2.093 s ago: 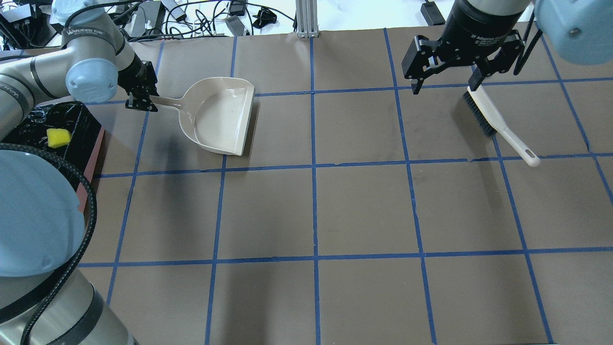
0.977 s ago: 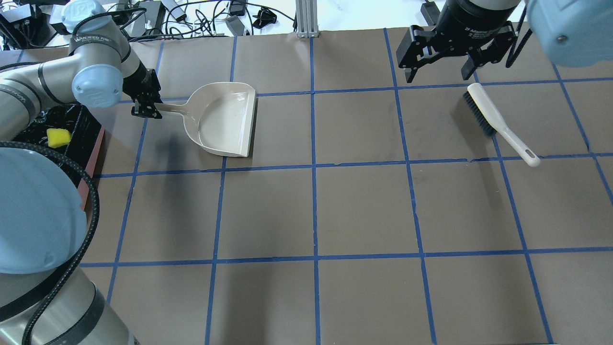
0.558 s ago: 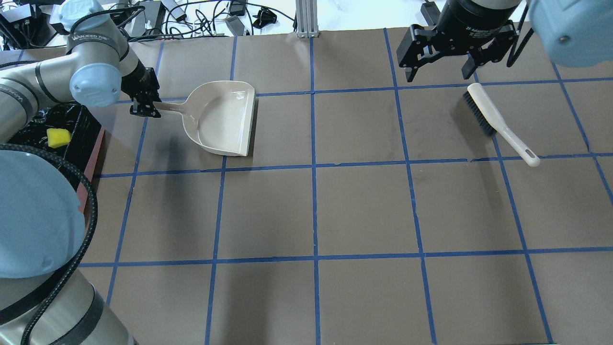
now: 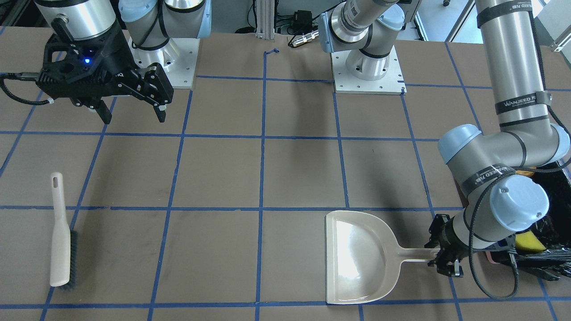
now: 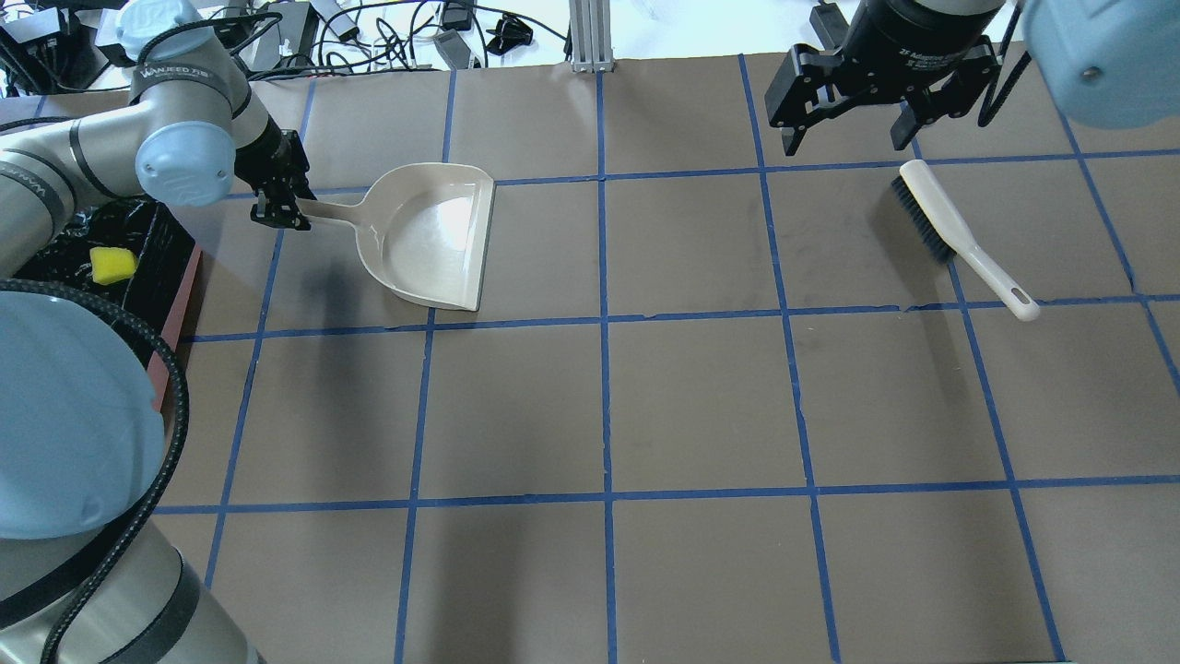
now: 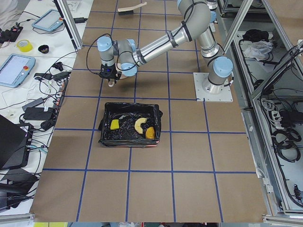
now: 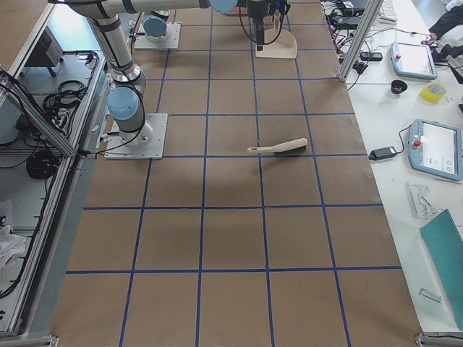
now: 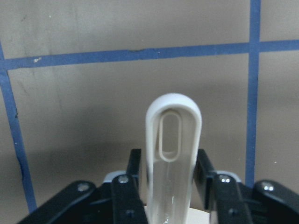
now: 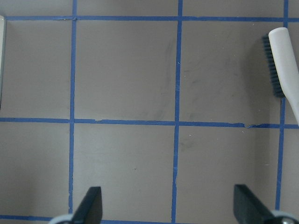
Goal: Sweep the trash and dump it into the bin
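Note:
My left gripper (image 5: 281,205) is opening around the handle of the empty beige dustpan (image 5: 433,235); the wrist view shows the handle end (image 8: 174,135) between the fingers. The pan sits on the table. The bin (image 6: 130,106), a tub lined with a black bag, stands just left of that gripper. In it lie a yellow-green wedge (image 6: 114,124), a cream crescent (image 6: 139,125) and a golden-brown lump (image 6: 150,133). My right gripper (image 5: 845,145) is open and empty, above the table beyond the beige hand brush (image 5: 949,231), not touching it.
The brush lies flat at the far right, bristles toward the table's middle, and shows in the right wrist view (image 9: 286,60). Cables and devices lie beyond the far edge (image 5: 369,37). The arm bases (image 4: 366,67) stand on the robot's side.
My right gripper has barely moved, and the brush has not moved. My left gripper has shifted the dustpan slightly right and nearer, and is now releasing its handle.

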